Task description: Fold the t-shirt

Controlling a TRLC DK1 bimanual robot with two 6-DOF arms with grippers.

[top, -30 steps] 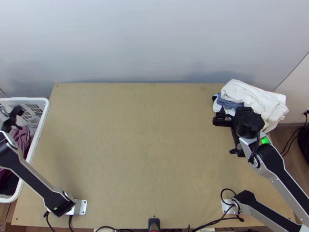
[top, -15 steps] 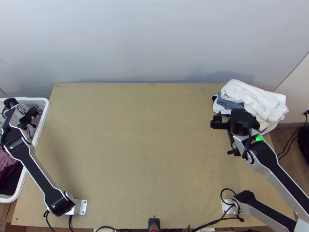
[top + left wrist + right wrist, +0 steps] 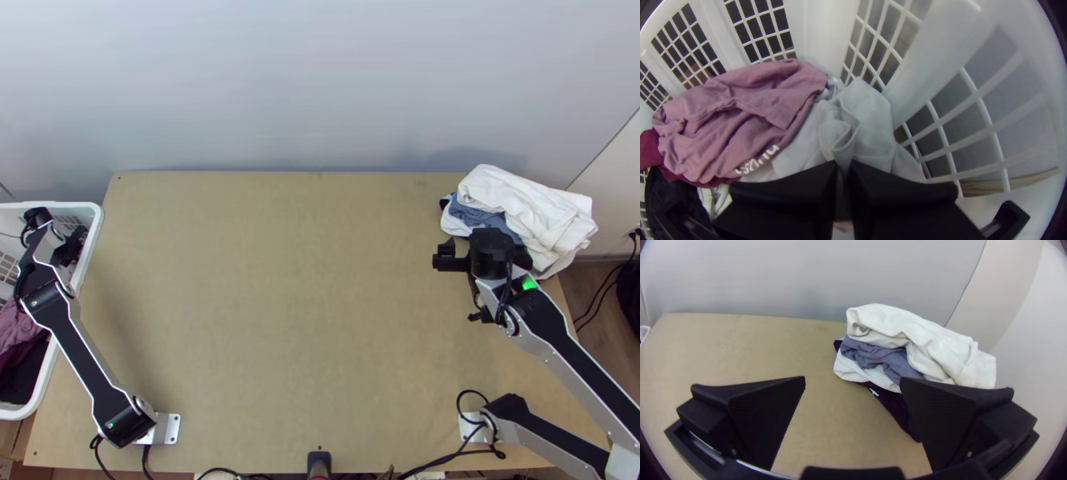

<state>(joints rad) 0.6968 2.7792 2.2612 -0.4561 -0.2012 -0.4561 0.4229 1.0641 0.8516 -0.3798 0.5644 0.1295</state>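
Inside the basket [image 3: 822, 35], the left gripper [image 3: 843, 165] is pinching the bunched pale shirt [image 3: 871, 106], its long axis unclear, in nearly closed jaws. Well apart from the basket, the right gripper [image 3: 852, 378] is holding its jaws open. Lifting is probably coming next, over the basket's wall.

Between the left arm [image 3: 76, 352] and the right gripper [image 3: 488, 242] lies a wide bare stretch of the wooden table [image 3: 296, 280] — room for either to pass; a wall [image 3: 320, 88] bars the far edge, and a heap of clothes [image 3: 524, 204] blocks the far right corner; the right gripper's fingers stand wide apart; the left gripper [image 3: 70, 246] is hemmed in by the white basket's sides [image 3: 94, 240], its fingers close together on pale grey cloth [image 3: 867, 115].
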